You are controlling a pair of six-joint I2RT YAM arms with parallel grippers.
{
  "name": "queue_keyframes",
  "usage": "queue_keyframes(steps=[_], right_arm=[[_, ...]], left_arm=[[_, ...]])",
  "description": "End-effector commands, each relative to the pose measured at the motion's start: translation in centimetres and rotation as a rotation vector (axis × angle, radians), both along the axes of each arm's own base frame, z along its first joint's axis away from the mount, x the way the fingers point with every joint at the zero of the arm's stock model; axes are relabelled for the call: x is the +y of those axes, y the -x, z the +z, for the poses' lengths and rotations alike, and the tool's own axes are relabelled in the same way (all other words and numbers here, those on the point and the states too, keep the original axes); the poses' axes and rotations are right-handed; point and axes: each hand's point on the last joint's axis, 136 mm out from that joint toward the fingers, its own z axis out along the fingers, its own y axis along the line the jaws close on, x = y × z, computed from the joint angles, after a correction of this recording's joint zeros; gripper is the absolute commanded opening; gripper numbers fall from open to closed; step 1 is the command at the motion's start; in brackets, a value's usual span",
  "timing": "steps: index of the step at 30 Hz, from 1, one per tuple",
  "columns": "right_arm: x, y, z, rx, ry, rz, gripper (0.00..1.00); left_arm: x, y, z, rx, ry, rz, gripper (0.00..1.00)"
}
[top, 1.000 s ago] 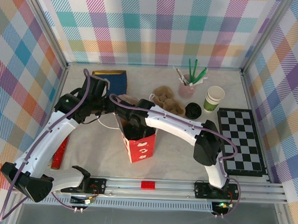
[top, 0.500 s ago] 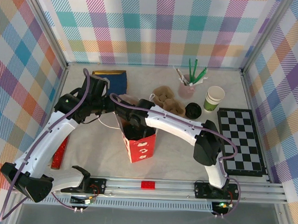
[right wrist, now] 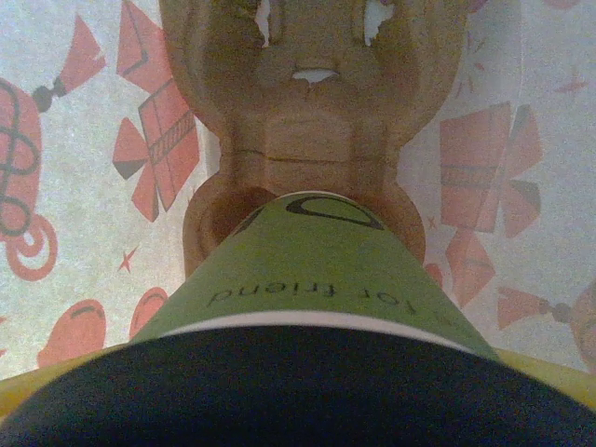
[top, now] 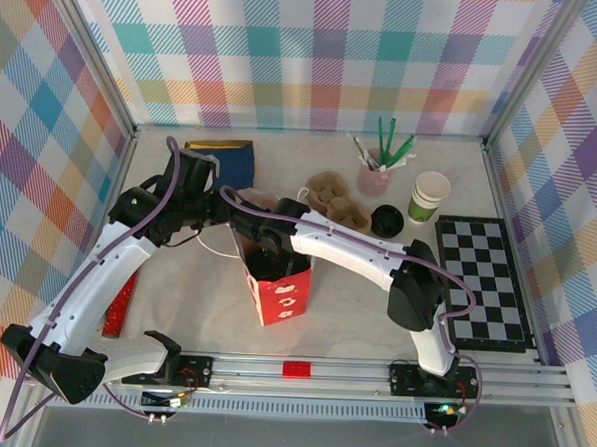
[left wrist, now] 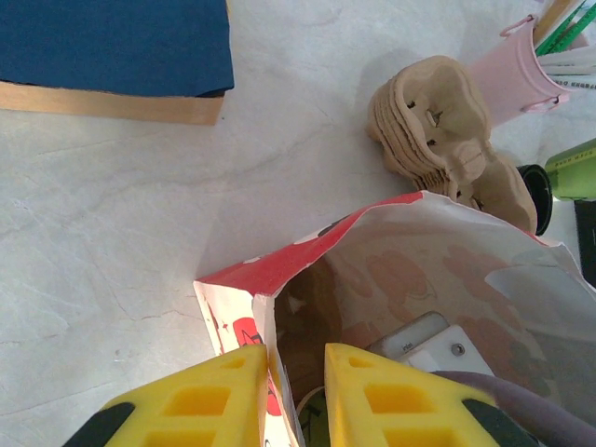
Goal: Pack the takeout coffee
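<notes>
The red bag [top: 280,293] stands open at the table's middle, and its red rim [left wrist: 317,244] shows in the left wrist view. My left gripper [left wrist: 296,352] pinches the bag's left wall, one yellow finger outside and one inside. My right gripper [top: 269,244] reaches down into the bag. Between its fingers is the takeout coffee [right wrist: 317,261], olive-green with a black lid [right wrist: 298,391]. The cup's base sits in one well of a brown cardboard carrier [right wrist: 307,112] on the bag's floor. A bit of the green cup [left wrist: 316,423] shows deep in the bag.
Behind the bag lie stacked cardboard carriers [top: 337,198], a loose black lid [top: 387,221], a lidless green cup stack [top: 429,197] and a pink cup of pens [top: 375,167]. A checkerboard [top: 486,283] lies right, a blue box [top: 222,157] back left, a red bar [top: 120,304] left.
</notes>
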Motion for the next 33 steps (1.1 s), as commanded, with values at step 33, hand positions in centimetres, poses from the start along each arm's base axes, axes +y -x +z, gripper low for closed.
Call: queue_keyframes(steps=[33], right_arm=[[0.8,2.8,-1.6,0.095,0.017,0.055,0.35]], left_arm=[[0.2,-0.4,0.9,-0.05,0.014,0.024,0.23]])
